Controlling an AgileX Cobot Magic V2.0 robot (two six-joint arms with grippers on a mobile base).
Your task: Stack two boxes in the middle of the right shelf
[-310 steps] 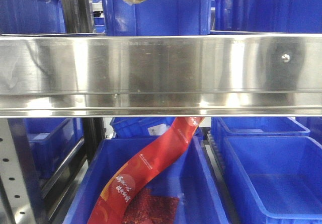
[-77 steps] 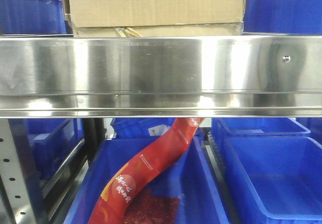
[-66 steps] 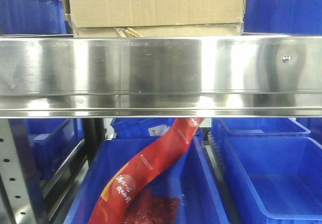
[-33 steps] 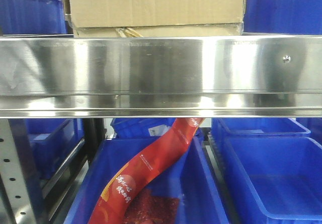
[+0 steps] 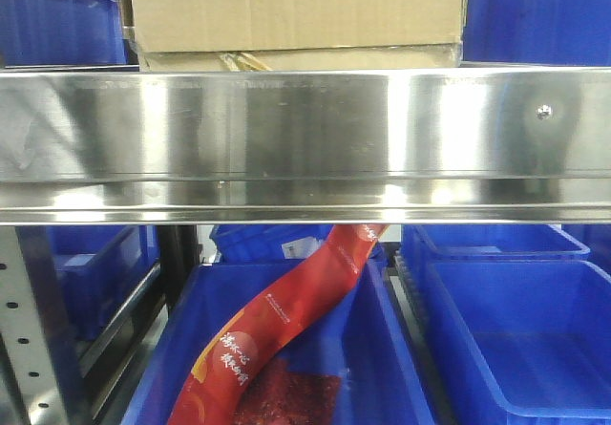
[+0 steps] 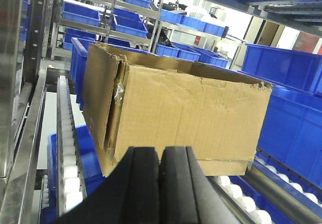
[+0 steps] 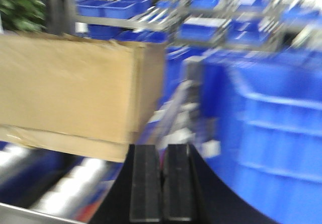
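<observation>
Both pincers clenched on nothing, cartons stacked on the shelf.
Left gripper (image 6: 160, 183) and right gripper (image 7: 162, 183) have pads pressed together, clear of the large carton (image 6: 176, 118), which sits on the flatter carton (image 5: 296, 59) above the steel shelf lip (image 5: 305, 138). Judged risk: a closed gripper swinging nearby could nudge the top carton askew, toppling it toward the blue bins (image 5: 520, 334).

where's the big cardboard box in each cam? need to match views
Front view: large box, top centre, above the shelf lip.
Left wrist view: large box, centre, beyond the shut left gripper.
Right wrist view: large box, left half, blurred.
Shared landmark: blue bins behind it.
</observation>
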